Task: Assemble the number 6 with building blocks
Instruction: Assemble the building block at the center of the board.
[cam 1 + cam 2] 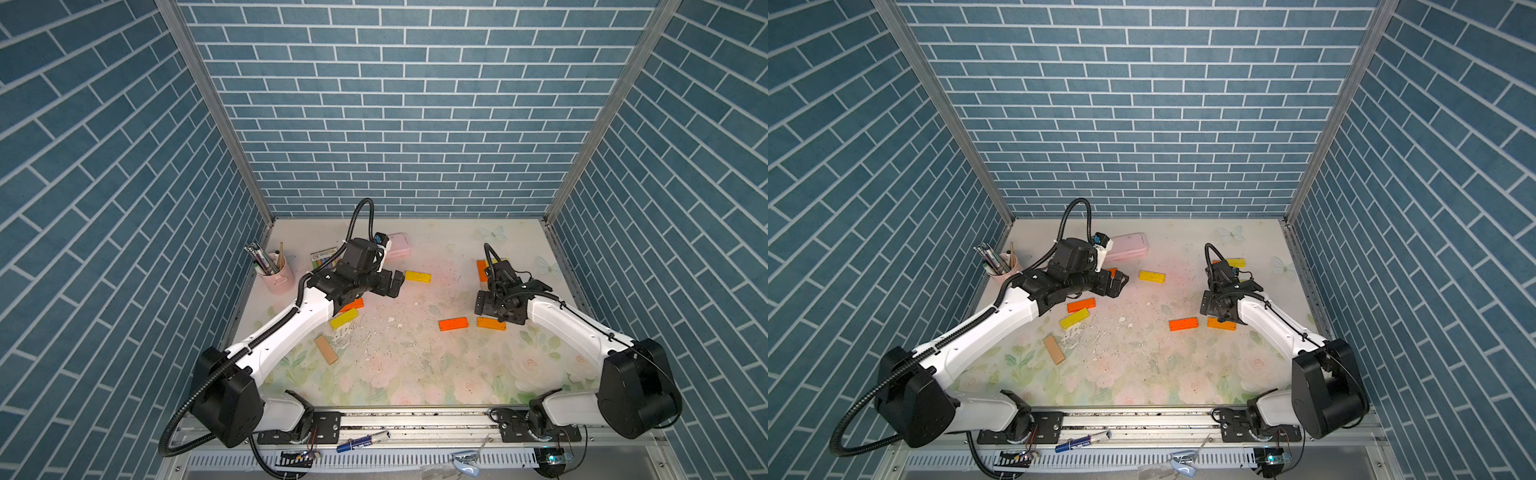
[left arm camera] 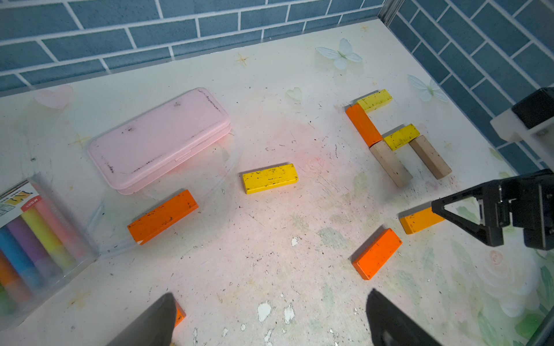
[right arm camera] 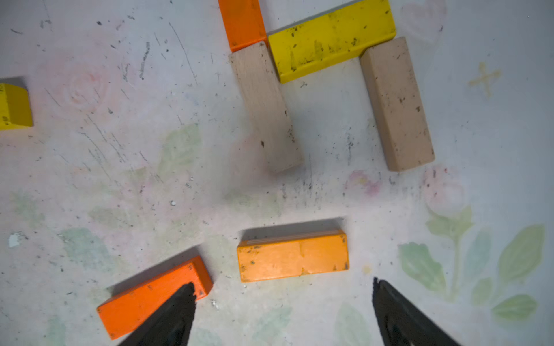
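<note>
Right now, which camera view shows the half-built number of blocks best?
The left wrist view: all five joined blocks show whole. The right wrist view crops the orange one and misses one yellow; in both top views the right arm hides most.

twelve building blocks (image 2: 269, 178), one case (image 2: 159, 140), one chalk pack (image 2: 36, 239), one cup (image 1: 280, 280)

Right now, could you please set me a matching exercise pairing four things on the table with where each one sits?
Things:
1 pink case
2 chalk pack
3 pen cup
4 lone tan block

Places:
A by the left wall
B flat near the back wall
C beside the left arm, towards the front
D between the cup and the case

Pairs: 1-B; 2-D; 3-A; 4-C
</note>
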You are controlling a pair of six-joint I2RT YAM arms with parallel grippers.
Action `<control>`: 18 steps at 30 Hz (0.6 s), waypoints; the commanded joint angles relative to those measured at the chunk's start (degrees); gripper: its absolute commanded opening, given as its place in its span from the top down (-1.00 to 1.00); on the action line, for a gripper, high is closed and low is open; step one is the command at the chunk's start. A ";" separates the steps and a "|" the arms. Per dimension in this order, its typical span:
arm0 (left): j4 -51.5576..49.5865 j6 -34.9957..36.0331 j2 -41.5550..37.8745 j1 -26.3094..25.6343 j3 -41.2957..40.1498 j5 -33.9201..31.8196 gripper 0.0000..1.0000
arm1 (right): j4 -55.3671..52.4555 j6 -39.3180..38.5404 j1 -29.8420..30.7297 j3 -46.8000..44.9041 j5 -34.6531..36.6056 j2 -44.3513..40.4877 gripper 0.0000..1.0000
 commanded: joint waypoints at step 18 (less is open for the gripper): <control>-0.45 -0.16 -0.99 0.21 -0.50 0.83 -0.99 | 0.32 14.76 3.45 -1.97 0.24 12.55 -0.55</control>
